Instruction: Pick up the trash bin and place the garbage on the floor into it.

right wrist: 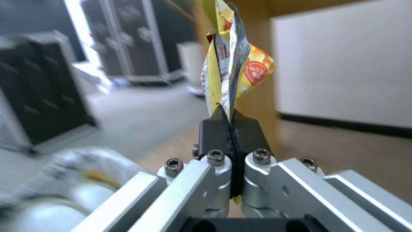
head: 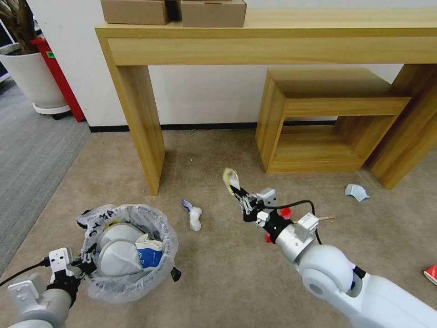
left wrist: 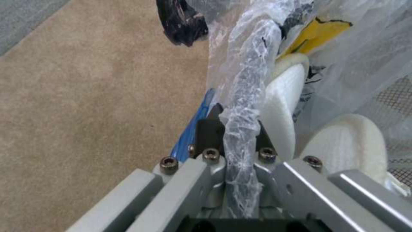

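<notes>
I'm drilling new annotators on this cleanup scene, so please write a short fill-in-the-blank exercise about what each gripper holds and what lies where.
1. The left gripper is shut on the ____ of the small round black trash bin.
2. The right gripper pinches a crumpled yellow-orange ____.
3. Two white slippers lie inside the ____.
4. The pale blue mask lies on the beige ____.

Missing words: rim; snack packet; bin; carpet
</notes>
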{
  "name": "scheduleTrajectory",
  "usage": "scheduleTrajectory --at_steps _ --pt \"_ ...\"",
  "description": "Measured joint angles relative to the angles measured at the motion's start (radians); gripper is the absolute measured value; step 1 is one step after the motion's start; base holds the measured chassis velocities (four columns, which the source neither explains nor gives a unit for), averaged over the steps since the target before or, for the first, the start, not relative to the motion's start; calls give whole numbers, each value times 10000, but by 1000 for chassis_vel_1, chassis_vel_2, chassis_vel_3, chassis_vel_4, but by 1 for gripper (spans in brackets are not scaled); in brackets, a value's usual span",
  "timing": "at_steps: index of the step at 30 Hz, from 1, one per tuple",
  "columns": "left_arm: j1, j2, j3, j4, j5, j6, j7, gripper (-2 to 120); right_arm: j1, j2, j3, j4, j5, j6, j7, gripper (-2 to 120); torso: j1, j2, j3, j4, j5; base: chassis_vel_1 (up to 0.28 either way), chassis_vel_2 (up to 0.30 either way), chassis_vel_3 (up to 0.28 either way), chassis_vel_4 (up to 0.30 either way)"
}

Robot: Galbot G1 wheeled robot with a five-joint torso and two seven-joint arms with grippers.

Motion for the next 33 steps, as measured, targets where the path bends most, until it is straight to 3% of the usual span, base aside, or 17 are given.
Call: scheduleTrajectory --at_steps 3,9,11,17,24,30,33 --pt "-140 -24 112 104 21 23 0 1 813 169 -996 -148 575 726 -934 0 0 0 0 -2 1 0 0 0 0" --pt "-227 -103 123 153 48 67 -2 1 2160 516 -2394 -592 1134 1265 -1825 0 0 0 1 0 -1 0 0 0 0" --pt "-199 -195 95 118 79 71 -3 1 3017 768 -3503 -885 1453 1416 -2071 0 0 0 0 2 0 0 0 0 0" --pt "-205 -290 66 -76 78 83 -2 1 4707 1377 -5805 -1879 1789 1242 -1631 0 0 0 1 -2 0 0 0 0 0" --pt "-177 -373 -15 -185 52 86 -4 1 5973 2023 -6995 -2708 1837 1045 -1082 0 0 0 1 0 0 0 0 0 0" --pt "-296 -495 -87 -277 -79 97 -11 1 7467 3660 -8518 -3640 2028 620 -244 0 0 0 1 1 -1 0 0 0 0" --pt "-390 -488 -95 -270 -154 111 -23 1 7598 4105 -8746 -3850 1991 389 109 0 0 0 0 1 -1 0 0 0 0"
